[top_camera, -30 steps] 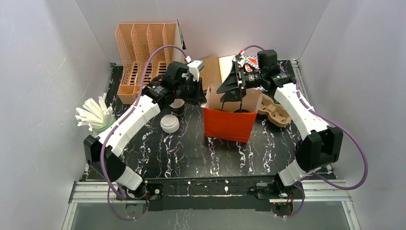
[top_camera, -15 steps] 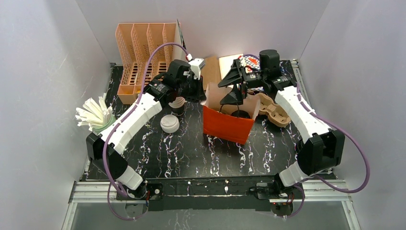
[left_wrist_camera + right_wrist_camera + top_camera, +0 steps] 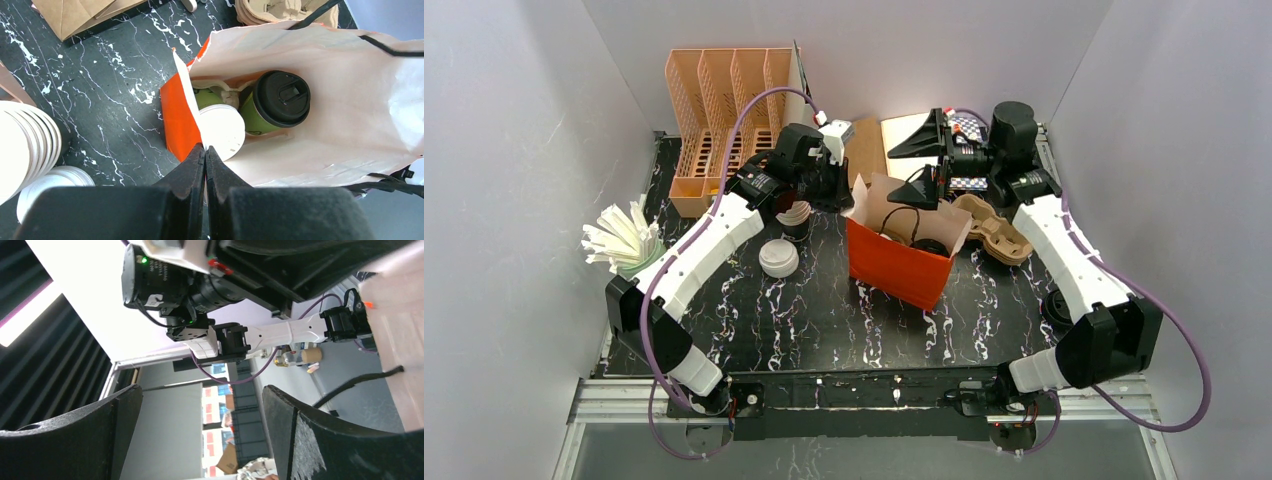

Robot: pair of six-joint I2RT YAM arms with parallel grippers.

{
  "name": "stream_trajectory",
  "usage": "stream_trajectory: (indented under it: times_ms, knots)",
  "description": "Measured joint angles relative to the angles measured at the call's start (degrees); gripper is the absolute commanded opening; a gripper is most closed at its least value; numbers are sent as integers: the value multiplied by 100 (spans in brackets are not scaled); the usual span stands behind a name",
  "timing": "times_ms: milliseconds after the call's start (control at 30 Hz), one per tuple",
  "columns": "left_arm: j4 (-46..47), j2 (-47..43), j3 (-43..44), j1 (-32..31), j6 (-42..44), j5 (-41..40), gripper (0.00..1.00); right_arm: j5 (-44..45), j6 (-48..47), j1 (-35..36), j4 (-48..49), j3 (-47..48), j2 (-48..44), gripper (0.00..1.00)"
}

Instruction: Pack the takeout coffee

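No word, brand or number can be read in any view. In the left wrist view, the green cup [image 3: 250, 119] has a faint dark mark low on its side. It may be print, but it is too small to make out. Its black lid [image 3: 282, 98] shows raised moulding around the sip tab, with no legible letters. In the top view, a black-and-white checkered item [image 3: 967, 126] at the far side shows a pattern only.
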Motion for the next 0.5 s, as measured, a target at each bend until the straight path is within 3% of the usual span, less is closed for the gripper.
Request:
stream_trajectory:
  times_ms: [133, 500]
  knots:
    - [-17, 0, 20, 0, 46, -52, 0, 120, 785, -35, 516, -581, -214, 98]
    - [-52, 157, 208, -2, 160, -192, 0, 249, 1270, 129, 363, -636, -238, 98]
